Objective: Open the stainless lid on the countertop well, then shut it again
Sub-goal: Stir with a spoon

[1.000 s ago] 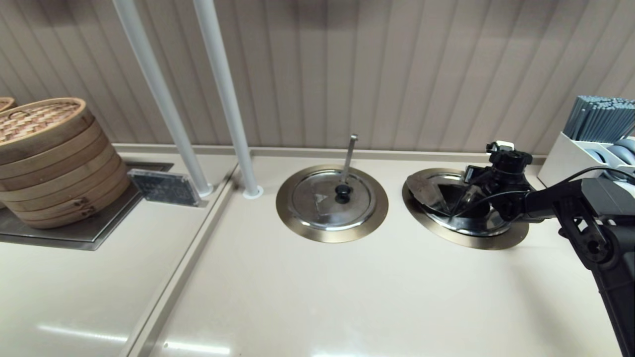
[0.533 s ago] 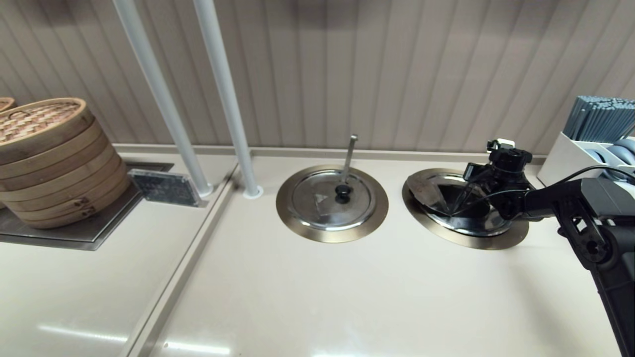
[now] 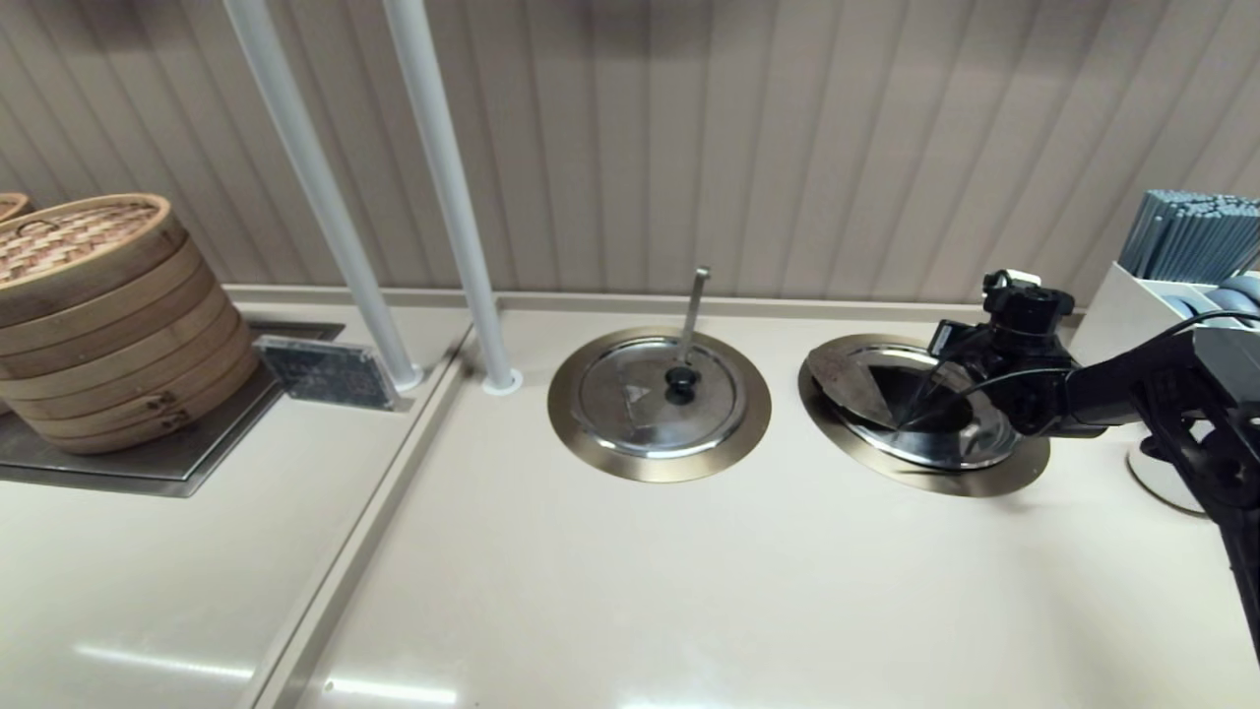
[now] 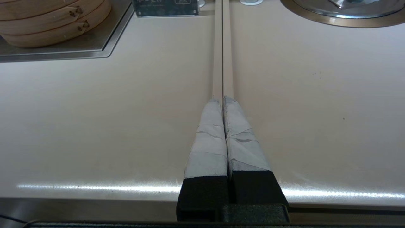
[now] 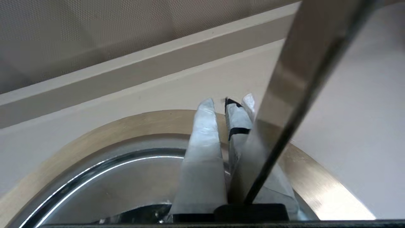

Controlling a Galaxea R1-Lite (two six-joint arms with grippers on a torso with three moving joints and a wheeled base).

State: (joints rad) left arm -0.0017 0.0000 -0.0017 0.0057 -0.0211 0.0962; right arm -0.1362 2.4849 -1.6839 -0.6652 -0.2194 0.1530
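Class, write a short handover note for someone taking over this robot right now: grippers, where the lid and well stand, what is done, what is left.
Right gripper: over the far right side of the right-hand well, fingers close together; what they hold, if anything, cannot be told.
Left gripper: shut, empty, parked low over the counter.
Lid: its wedge flap is folded open, showing the dark inside of the well.
Ladle handle: slants right beside the right fingers.
Done: opening.
Left: close the flap, pull the arm clear.

Ribbed beige wall [image 3: 689, 128], glossy cream countertop [image 3: 689, 591]
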